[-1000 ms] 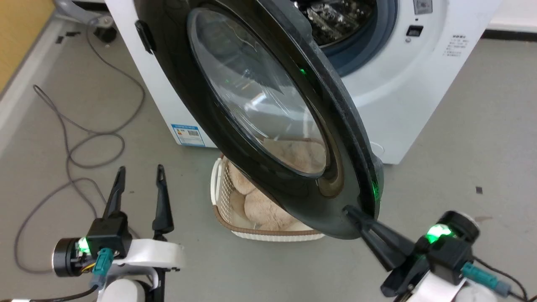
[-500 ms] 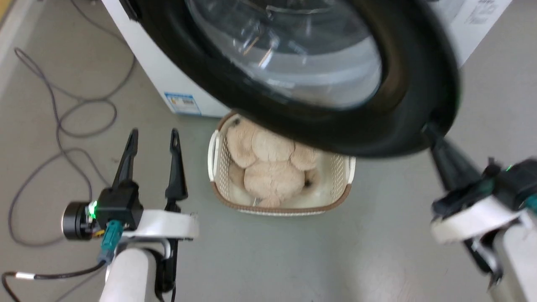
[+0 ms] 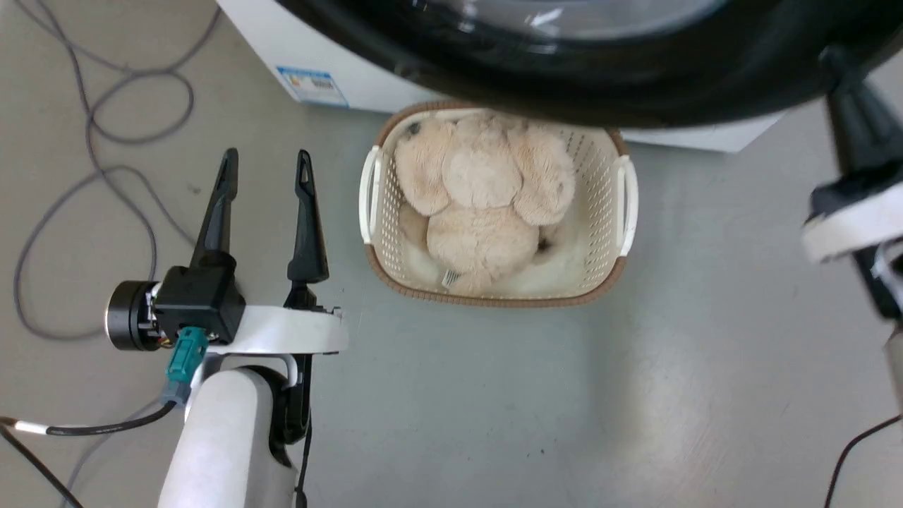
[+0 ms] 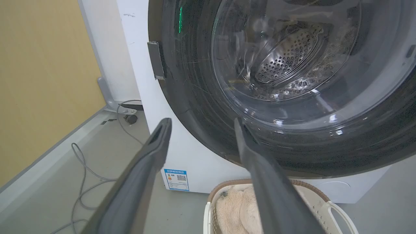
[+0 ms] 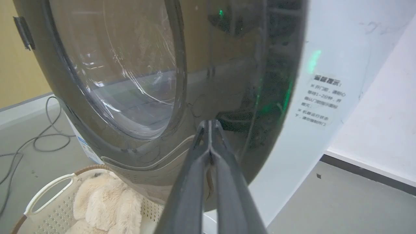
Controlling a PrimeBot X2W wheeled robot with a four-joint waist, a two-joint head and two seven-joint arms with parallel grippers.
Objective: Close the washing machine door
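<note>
The washing machine door [image 5: 227, 81], with its wide glossy black rim and bulging glass window [image 4: 292, 65], lies close against the white machine front. Whether it is latched cannot be told. The steel drum shows through the glass. My right gripper [image 5: 209, 123] is shut with nothing held, its tips pressed on the outer face of the rim near the door's right edge. In the head view the door rim [image 3: 564, 77] spans the top and the right gripper [image 3: 836, 56] touches it. My left gripper [image 3: 267, 166] hovers open above the floor, left of the basket and apart from the door.
A cream basket [image 3: 631, 197] holding a beige plush toy [image 3: 480, 204] stands on the grey floor just in front of the machine, under the door. Grey cables [image 3: 92, 141] lie at the left. A yellow wall [image 4: 39, 81] is left of the machine.
The door has swung from wide open to almost flat against the machine, with the right gripper following on its rim. The head camera has tilted down. The left gripper stays open.
</note>
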